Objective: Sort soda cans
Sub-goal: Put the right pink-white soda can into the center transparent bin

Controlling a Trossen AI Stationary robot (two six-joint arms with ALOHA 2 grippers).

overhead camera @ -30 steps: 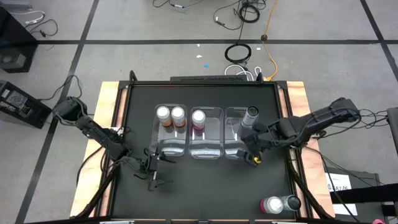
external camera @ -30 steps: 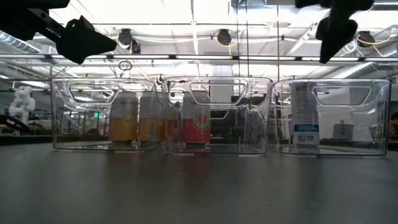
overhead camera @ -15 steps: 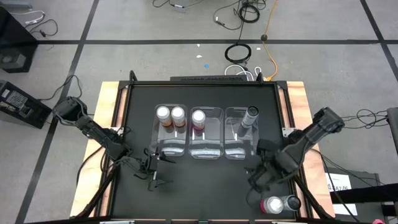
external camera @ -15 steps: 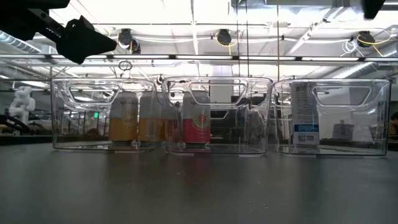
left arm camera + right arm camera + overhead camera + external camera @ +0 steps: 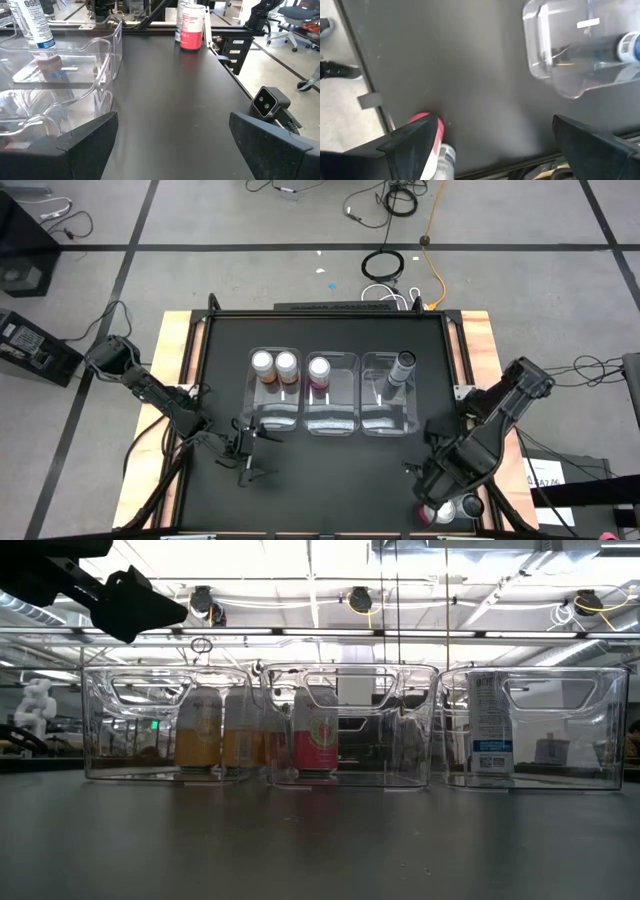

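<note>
the right gripper (image 5: 432, 502), fingers spread and empty, hovers over the pink can (image 5: 430, 514) and grey can (image 5: 466, 506) at the table's near right corner, apparently about to descend and close on one; the left gripper (image 5: 247, 457) waits spread.

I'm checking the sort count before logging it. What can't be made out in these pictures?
- Two loose cans: high view, mostly hidden under the right tool.
- Loose grey can: left wrist view, cut off behind the pink can.
- Right tool: outside the low view.
- Orange cans: labels blurred through the bin wall, low view.
</note>
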